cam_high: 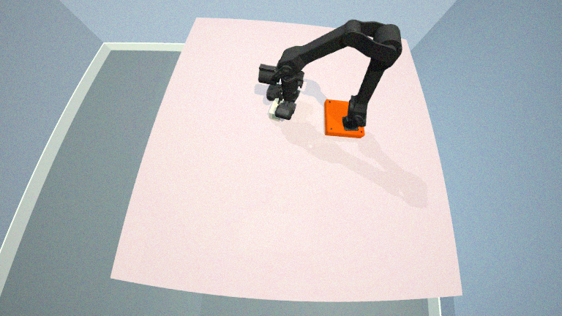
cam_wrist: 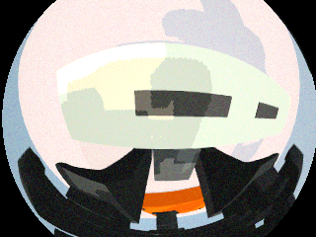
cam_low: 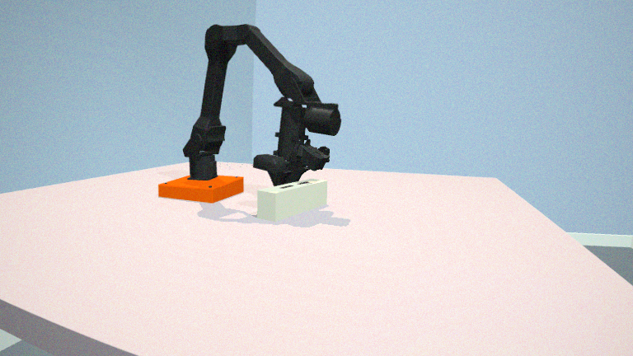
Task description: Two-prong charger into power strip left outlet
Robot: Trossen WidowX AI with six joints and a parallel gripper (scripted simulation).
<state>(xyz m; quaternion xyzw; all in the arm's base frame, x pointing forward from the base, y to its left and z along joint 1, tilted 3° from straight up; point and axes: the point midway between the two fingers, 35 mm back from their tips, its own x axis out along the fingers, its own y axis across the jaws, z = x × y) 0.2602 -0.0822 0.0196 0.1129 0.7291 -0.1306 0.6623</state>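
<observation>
1. Saw pale power strip lying on pink tabletop, dark openings facing up.
2. Found gripper pointing down at strip's base-facing side, closed, fingertips holding charger.
3. Spotted grey charger between fingers in wrist view, just by strip's near long edge; hidden in top and exterior views.
4. Cannot tell whether prongs sit in left outlet, nor whether charger touches strip.
5. Noted black arm arching up from orange base, well apart from strip.
</observation>
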